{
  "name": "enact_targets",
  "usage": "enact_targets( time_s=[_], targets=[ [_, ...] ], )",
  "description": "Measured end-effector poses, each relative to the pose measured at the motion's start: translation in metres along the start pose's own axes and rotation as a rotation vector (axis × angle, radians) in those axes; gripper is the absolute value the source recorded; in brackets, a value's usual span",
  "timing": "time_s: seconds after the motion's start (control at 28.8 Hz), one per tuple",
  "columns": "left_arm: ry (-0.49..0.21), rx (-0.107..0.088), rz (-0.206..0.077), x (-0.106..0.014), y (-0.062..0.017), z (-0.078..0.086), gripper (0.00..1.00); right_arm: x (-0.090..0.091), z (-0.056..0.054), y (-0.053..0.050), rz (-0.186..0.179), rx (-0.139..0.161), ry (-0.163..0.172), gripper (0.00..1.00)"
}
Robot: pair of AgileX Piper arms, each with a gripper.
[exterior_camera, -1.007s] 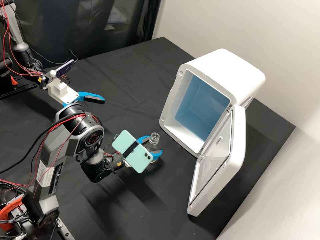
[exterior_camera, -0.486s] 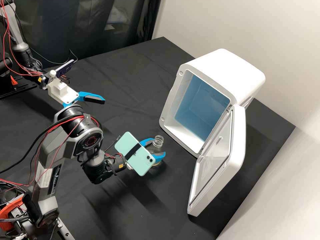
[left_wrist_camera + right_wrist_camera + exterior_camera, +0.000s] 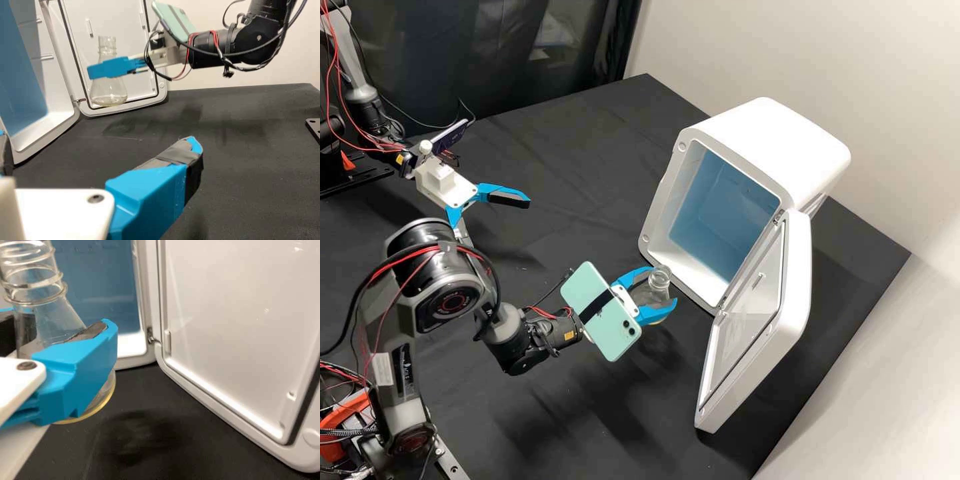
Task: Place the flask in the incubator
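The right claw (image 3: 660, 291) is pinching the flask (image 3: 661, 275) around its lower body, and the glass hangs upright, clear of the tabletop (image 3: 587, 167), just in front of the incubator (image 3: 780, 150). The door (image 3: 780, 320) stands wide open and the blue chamber faces the flask. This looks like the carry step, with the pickup done and the placing not yet begun. The left claw (image 3: 482, 203) is spread and holds nothing, well back from the action. The next move calls for a level push forward over the white sill and into the chamber, keeping off the door edge, then setting the flask down on its base and letting go.
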Motion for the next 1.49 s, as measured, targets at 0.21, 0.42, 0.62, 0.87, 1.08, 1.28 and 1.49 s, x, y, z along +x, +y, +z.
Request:
enact_targets(
  time_s=[0.21, 0.42, 0.62, 0.87, 1.08, 1.28, 1.49],
  targets=[
    [0.0, 0.0, 0.0, 0.0, 0.0, 0.0, 1.0, -0.001, -0.003, 0.0, -0.007, -0.005, 0.016, 0.0],
    [0.0, 0.0, 0.0, 0.0, 0.0, 0.0, 1.0, 0.005, -0.01, -0.004, -0.03, -0.008, 0.031, 0.0],
    [0.0, 0.0, 0.0, 0.0, 0.0, 0.0, 1.0, 0.027, -0.016, -0.006, -0.013, 0.004, 0.031, 0.0],
    [0.0, 0.0, 0.0, 0.0, 0.0, 0.0, 1.0, 0.054, -0.021, -0.003, 0.012, -0.001, 0.002, 0.0],
    [0.0, 0.0, 0.0, 0.0, 0.0, 0.0, 1.0, 0.075, -0.028, 0.003, 0.035, -0.004, 0.012, 0.0],
    [0.0, 0.0, 0.0, 0.0, 0.0, 0.0, 1.0, 0.098, -0.032, 0.008, 0.043, 0.012, -0.009, 0.0],
    [0.0, 0.0, 0.0, 0.0, 0.0, 0.0, 1.0, 0.122, -0.039, 0.007, 0.047, 0.023, -0.04, 0.0]
  ],
)
